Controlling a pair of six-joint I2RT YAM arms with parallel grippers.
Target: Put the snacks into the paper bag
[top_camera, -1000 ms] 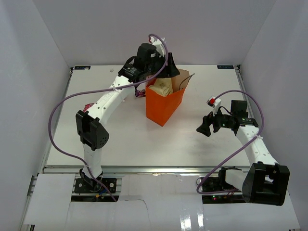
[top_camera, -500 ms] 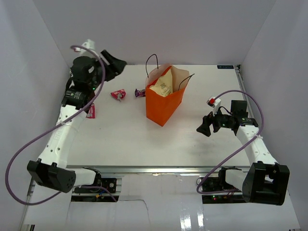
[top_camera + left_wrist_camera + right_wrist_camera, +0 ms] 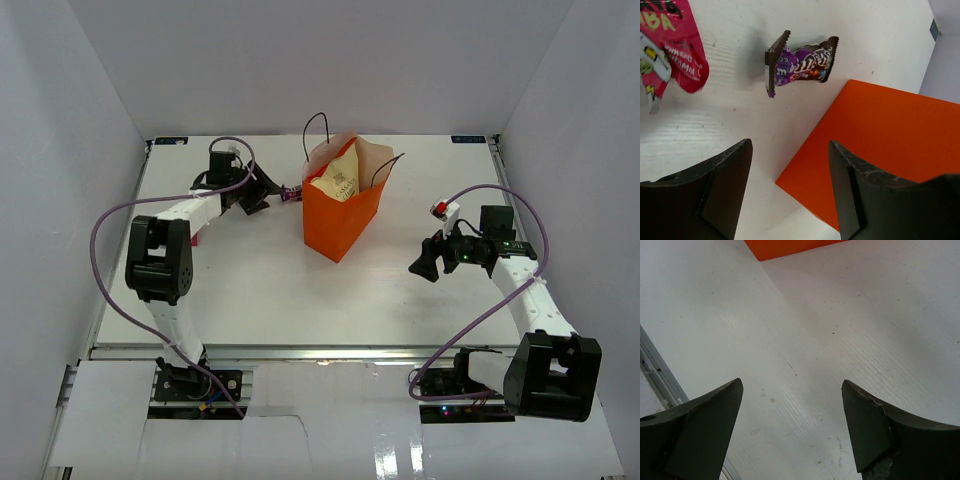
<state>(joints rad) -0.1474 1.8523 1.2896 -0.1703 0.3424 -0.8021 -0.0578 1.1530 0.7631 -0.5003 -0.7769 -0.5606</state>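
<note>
From where I stand, the small shiny purple-brown candy packet (image 3: 799, 62) lies flat on the white table (image 3: 260, 290), just beside the upright orange paper gift bag (image 3: 343, 220) on its left, with a pink-red foil packet (image 3: 671, 47) close by on the other side. That purple packet looks feather-light, crinkly and slick, likely to skid or spin if nudged. I'd pinch it across the plump middle rather than the thin crimped ends (those flatten to nothing).

The left gripper (image 3: 790, 192) hangs low over the table with its jaws spread wide and empty, the packet ahead of the fingertips and the bag's wall close to one finger. The left arm is reached far forward, elbow folded.

The right gripper (image 3: 790, 430) is wide open too, empty, hovering over bare table well apart from the bag. A cream-coloured chip bag (image 3: 338, 182) already sits inside.
</note>
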